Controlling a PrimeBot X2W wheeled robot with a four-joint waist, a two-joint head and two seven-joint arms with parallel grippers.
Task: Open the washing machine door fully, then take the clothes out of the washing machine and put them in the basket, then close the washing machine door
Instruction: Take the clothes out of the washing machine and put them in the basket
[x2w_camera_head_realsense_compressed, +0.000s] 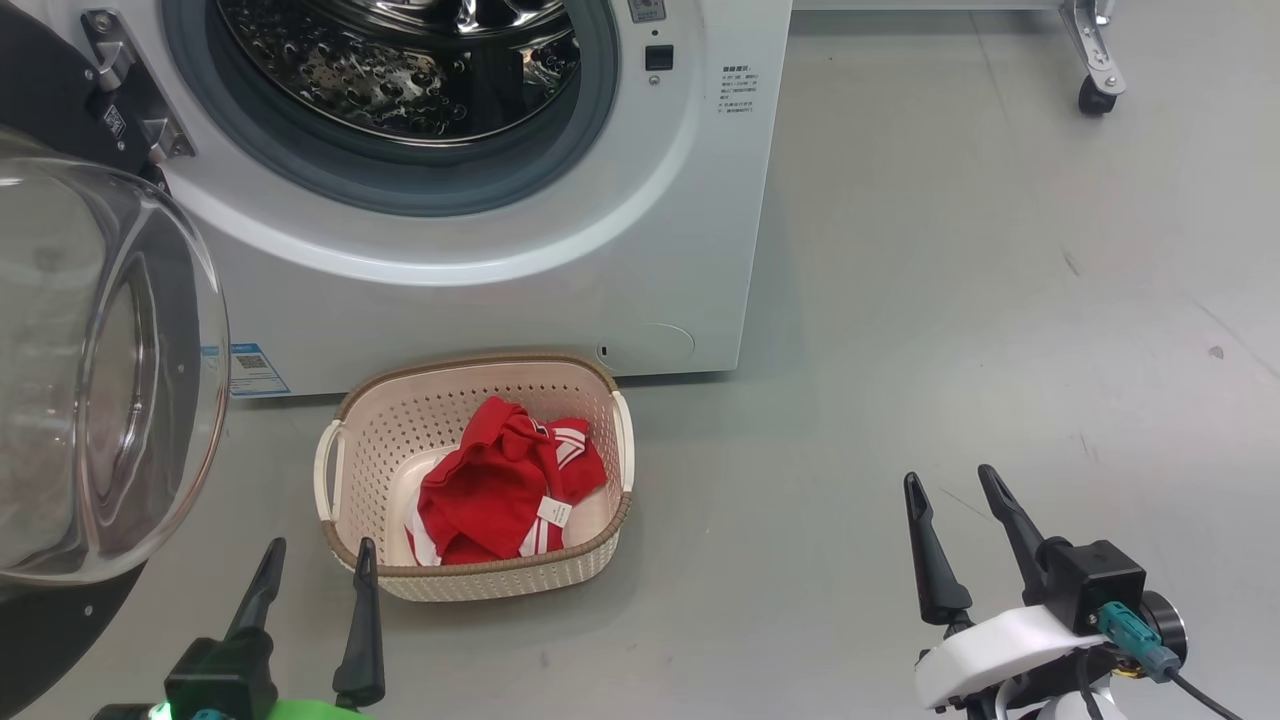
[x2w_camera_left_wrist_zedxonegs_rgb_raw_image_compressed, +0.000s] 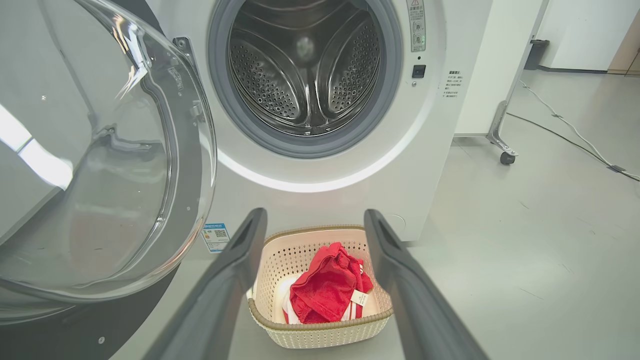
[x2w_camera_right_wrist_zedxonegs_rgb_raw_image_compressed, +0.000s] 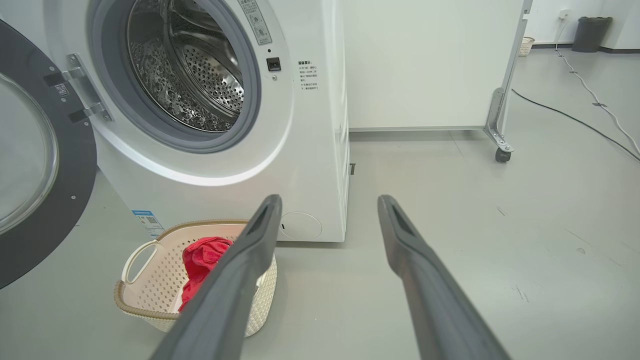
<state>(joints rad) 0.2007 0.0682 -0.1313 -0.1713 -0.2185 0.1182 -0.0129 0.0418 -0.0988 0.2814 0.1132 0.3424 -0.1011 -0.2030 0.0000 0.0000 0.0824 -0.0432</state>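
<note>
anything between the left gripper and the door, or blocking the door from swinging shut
Nothing visible between the left gripper and the open door beside it. The drum mouth is clear. The basket sits on the floor under the swing path; it probably clears, not certain.

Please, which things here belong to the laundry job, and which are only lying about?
Job: washing machine door, open; washing machine; basket; red clothes in the basket.
Lying about: white panel on castors; floor cable; dark bin.
</note>
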